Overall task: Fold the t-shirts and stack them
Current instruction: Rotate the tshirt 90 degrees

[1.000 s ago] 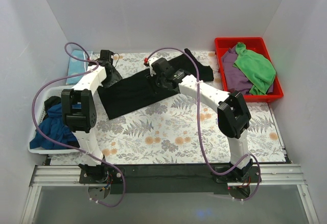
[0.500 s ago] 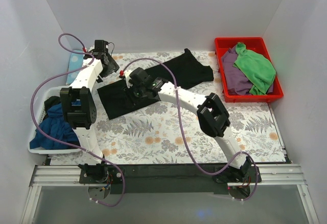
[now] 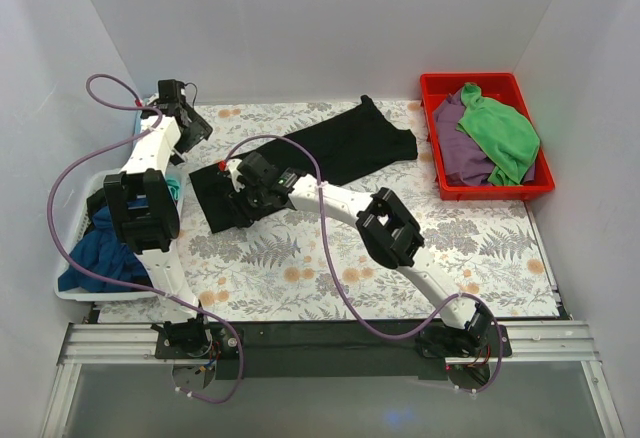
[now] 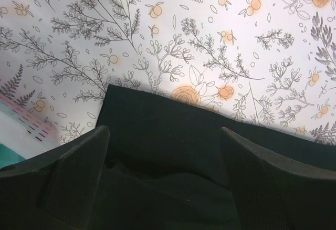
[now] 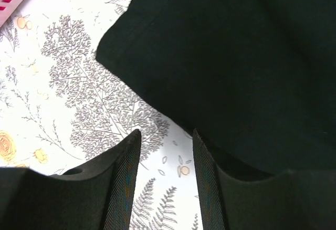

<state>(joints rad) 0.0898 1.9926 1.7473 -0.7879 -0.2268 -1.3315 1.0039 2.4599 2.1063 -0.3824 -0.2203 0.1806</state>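
Observation:
A large black t-shirt (image 3: 340,143) lies spread in a long strip across the back of the floral table. My left gripper (image 3: 188,126) hovers at the back left, open wide; in its wrist view the gripper (image 4: 164,130) looks down on the shirt's (image 4: 173,135) corner with nothing held. My right gripper (image 3: 242,186) is over the shirt's left end. In the right wrist view the gripper (image 5: 166,133) is open over bare table, the shirt's (image 5: 236,56) edge against its right finger. A dark blue t-shirt (image 3: 100,253) and a teal one (image 3: 172,190) lie in the white basket (image 3: 75,213).
A red bin (image 3: 428,128) at the back right holds a green cloth (image 3: 500,128) and a purple one (image 3: 458,148). White walls close in the table on three sides. The right arm stretches diagonally across the table's middle.
My right gripper has swept left along the black shirt from its middle to its left end. The left gripper has pulled back and to the left, off the shirt.

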